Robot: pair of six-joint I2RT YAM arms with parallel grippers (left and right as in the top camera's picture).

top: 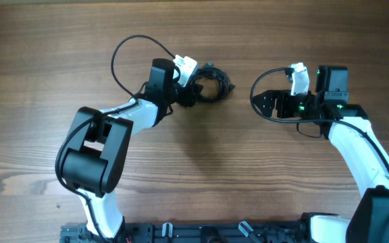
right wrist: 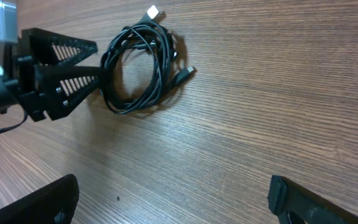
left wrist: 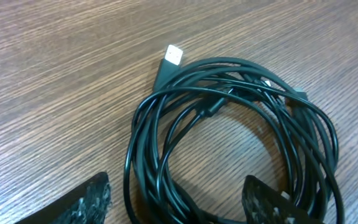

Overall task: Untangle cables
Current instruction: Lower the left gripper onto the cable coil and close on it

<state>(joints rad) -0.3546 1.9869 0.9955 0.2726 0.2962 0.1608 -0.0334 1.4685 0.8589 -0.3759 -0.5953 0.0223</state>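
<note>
The cables (top: 215,74) lie as one small coiled black bundle on the wooden table, at the tip of my left gripper (top: 192,92). In the left wrist view the coil (left wrist: 229,78) fills the frame, with a white-tipped plug (left wrist: 174,56) sticking out at its top. My left gripper (left wrist: 179,208) is open, with several strands of the coil's near side just beyond its fingertips. My right gripper (top: 267,104) is open and empty, well to the right of the bundle. In the right wrist view my right gripper (right wrist: 173,199) is over bare wood, and the coil (right wrist: 160,62) lies far ahead.
The left arm's thicker wire (top: 123,50) loops behind its wrist. The right arm's wire (top: 258,81) arcs beside its gripper. The left gripper's fingers (right wrist: 61,74) show at the left of the right wrist view. Bare wood (top: 248,175) surrounds the bundle.
</note>
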